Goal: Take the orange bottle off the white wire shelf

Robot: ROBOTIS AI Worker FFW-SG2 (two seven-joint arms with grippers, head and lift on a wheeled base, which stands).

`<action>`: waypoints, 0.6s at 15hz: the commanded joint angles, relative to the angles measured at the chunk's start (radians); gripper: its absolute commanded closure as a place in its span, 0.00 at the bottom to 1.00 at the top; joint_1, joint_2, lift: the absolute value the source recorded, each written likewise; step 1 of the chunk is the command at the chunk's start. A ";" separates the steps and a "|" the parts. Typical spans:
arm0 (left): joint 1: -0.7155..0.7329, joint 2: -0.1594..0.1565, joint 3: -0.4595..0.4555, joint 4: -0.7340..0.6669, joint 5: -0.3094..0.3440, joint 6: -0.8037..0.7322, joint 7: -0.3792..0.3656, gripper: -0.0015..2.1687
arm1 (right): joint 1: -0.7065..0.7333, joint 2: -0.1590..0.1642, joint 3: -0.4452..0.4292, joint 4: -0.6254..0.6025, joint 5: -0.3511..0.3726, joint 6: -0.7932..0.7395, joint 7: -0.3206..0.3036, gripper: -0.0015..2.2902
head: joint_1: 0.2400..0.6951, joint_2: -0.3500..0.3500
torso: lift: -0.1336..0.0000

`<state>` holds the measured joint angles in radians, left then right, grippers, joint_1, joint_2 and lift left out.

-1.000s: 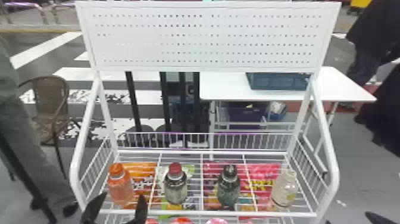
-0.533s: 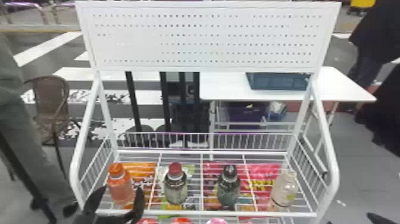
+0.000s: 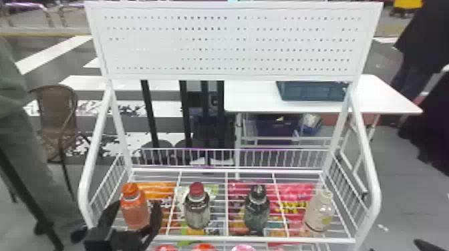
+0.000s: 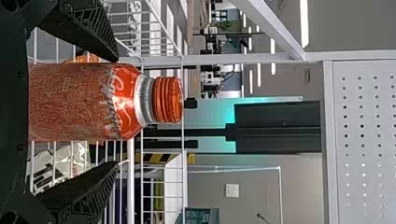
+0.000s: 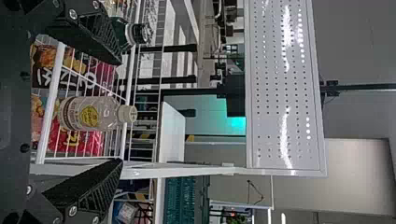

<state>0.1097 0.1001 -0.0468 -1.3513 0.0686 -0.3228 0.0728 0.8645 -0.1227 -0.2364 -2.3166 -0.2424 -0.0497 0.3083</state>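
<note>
My left gripper [image 3: 133, 213] stands open at the left front of the white wire shelf [image 3: 287, 239], one finger on each side of the orange bottle [image 3: 135, 211]. In the left wrist view the orange bottle [image 4: 88, 100] lies between the spread fingers of my left gripper [image 4: 116, 112], with a gap on both sides; its orange cap points away from the palm. The tip of my right gripper [image 3: 426, 245] shows at the bottom right corner of the head view; the right wrist view has the right gripper [image 5: 122, 112] open, holding nothing.
Right of the orange bottle stand a red-capped bottle [image 3: 197, 208], a dark-capped bottle [image 3: 257, 210] and a pale bottle [image 3: 319, 212]. Side rails and a pegboard [image 3: 230, 43] frame the shelf. Snack bags [image 3: 294, 200] lie beneath the wires.
My left gripper has moved forward and a little up, so its fingers now reach further along both sides of the orange bottle. The bottles have stayed put.
</note>
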 commanded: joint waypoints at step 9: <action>0.048 0.000 0.002 -0.071 0.004 0.015 0.013 0.40 | -0.013 -0.003 -0.001 0.016 -0.003 0.000 0.000 0.07 | 0.57 0.50 | 1.00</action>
<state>0.1295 0.0996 -0.0439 -1.3788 0.0721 -0.3169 0.0828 0.8537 -0.1252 -0.2378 -2.3042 -0.2454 -0.0497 0.3083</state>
